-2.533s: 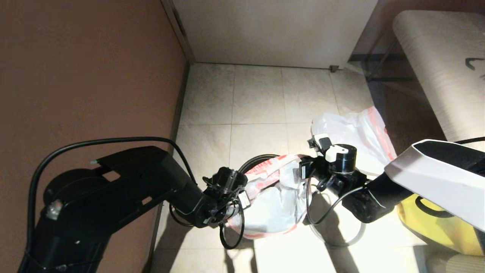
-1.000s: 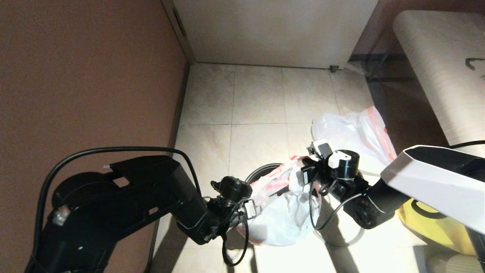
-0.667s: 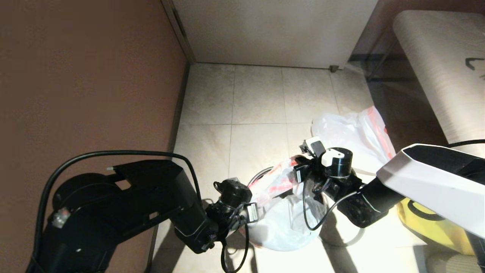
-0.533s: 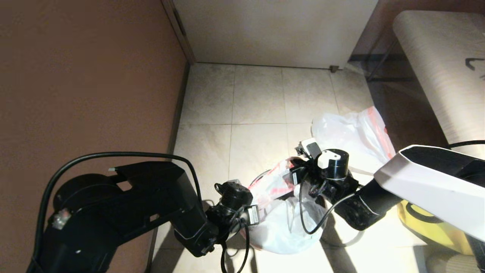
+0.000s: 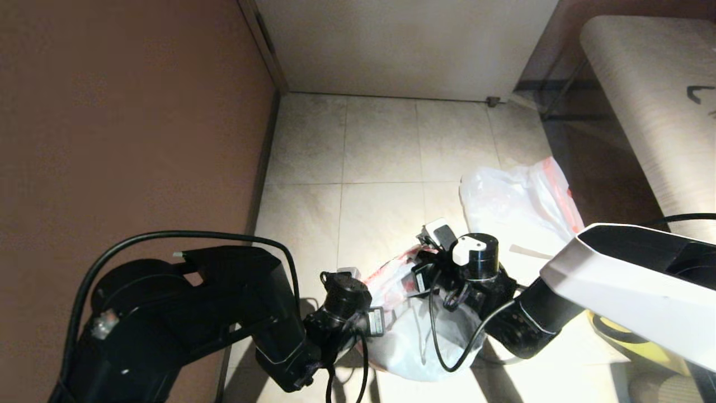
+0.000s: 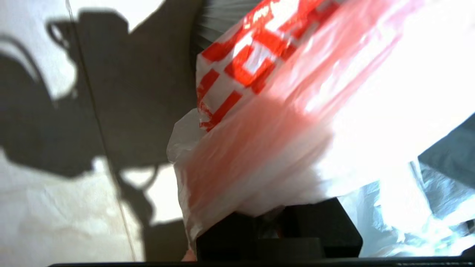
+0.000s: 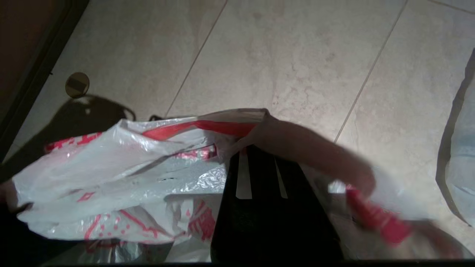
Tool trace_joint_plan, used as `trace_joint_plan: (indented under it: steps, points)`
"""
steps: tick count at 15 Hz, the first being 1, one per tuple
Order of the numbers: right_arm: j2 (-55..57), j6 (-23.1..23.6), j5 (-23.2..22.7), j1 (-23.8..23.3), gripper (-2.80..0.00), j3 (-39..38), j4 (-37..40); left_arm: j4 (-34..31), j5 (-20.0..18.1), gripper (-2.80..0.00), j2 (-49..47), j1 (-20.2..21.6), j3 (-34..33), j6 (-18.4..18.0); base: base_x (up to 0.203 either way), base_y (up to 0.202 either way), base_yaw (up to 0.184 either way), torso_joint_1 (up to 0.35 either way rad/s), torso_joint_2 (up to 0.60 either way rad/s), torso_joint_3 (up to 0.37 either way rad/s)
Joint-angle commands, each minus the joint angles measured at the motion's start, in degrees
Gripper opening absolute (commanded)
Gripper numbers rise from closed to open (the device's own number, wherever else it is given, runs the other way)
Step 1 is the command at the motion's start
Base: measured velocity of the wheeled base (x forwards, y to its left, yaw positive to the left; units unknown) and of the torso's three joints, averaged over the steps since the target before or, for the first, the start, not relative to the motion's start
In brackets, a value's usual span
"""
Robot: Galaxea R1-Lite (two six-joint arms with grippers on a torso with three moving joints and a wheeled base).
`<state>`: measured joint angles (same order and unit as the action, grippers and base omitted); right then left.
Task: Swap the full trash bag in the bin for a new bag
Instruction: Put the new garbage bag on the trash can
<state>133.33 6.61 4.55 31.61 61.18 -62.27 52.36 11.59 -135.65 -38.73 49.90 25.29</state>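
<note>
The full trash bag (image 5: 414, 341) hangs lumpy between my two arms, low in the head view, its red-pink mouth band (image 5: 391, 274) stretched from one gripper to the other. My left gripper (image 5: 373, 320) is shut on the band's left end, with film (image 6: 259, 155) bunched in its jaws. My right gripper (image 5: 426, 267) is shut on the band's right side, which drapes over its fingers (image 7: 243, 174). Crinkled clear plastic (image 7: 200, 178) shows through the bag. The new bag (image 5: 514, 198) lies flat on the tiles behind my right wrist. The bin is hidden under the bag and arms.
A brown wall (image 5: 128, 112) runs along the left and a white door (image 5: 403, 45) closes the far end. A wood-grain table (image 5: 654, 101) stands at right, with a big yellow bag (image 5: 643, 347) below it. A round floor stop (image 7: 77, 84) sits near the skirting. Bare tiles (image 5: 380, 145) lie ahead.
Both grippers have drawn nearer me and closer together, carrying the bag's mouth along. The bag hangs fuller and lower in view. The bin's dark rim, seen earlier, is now covered.
</note>
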Motion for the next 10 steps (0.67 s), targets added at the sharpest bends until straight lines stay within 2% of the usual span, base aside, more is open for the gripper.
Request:
trace_joint_plan:
  steps: [1, 5, 7, 10]
  points:
    - [-0.16, 0.07, 0.03, -0.74, -2.8, 2.02, 0.01, 2.69, 0.18, -2.8, -1.37, -0.3, -1.45, -0.99, 0.0, 0.0, 0.0, 0.0, 0.0, 0.0]
    - [-1.23, 0.07, 0.05, -2.69, -2.8, 5.17, 2.38, 8.28, 0.49, -2.8, -2.6, -0.65, -3.58, -4.09, 0.0, 0.0, 0.0, 0.0, 0.0, 0.0]
    - [-1.02, 0.07, 0.02, -4.59, -2.8, 5.89, 4.11, 12.8, 1.45, -2.8, -2.9, -0.38, -4.11, -4.45, 0.0, 0.0, 0.0, 0.0, 0.0, 0.0]
    - [0.92, 0.07, -0.1, -8.93, -2.8, 6.28, 4.71, 15.67, 2.76, -2.8, -3.33, 0.76, -3.67, -4.46, 0.0, 0.0, 0.0, 0.0, 0.0, 0.0]
